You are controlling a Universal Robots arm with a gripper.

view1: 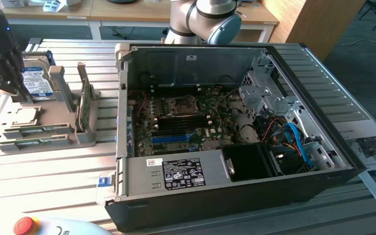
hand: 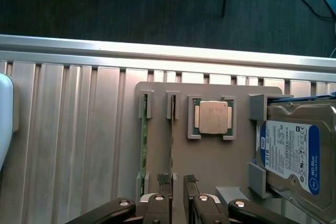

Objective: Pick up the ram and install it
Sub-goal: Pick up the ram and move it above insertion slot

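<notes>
Exterior view takes in the open computer case [view1: 240, 210] on the slatted tabletop [view1: 44, 181], with the motherboard [view1: 181, 122] inside and a gray holder [view1: 77, 137] at the exterior view's left. The wrist view looks straight down on that holder and shows the processor [hand: 212, 117], the hard drive [hand: 294, 150] and two green sticks set on edge in their slots. The ram [hand: 171, 140], the stick nearer the processor, runs toward the pincer [hand: 177, 179] and ends about at the gap between its fingertips [hand: 164, 178], closer to one pad; whether it touches cannot be told. The second stick [hand: 143, 145] lies just beside it. The pincer is released, jaws partly apart, grasping nothing.
</notes>
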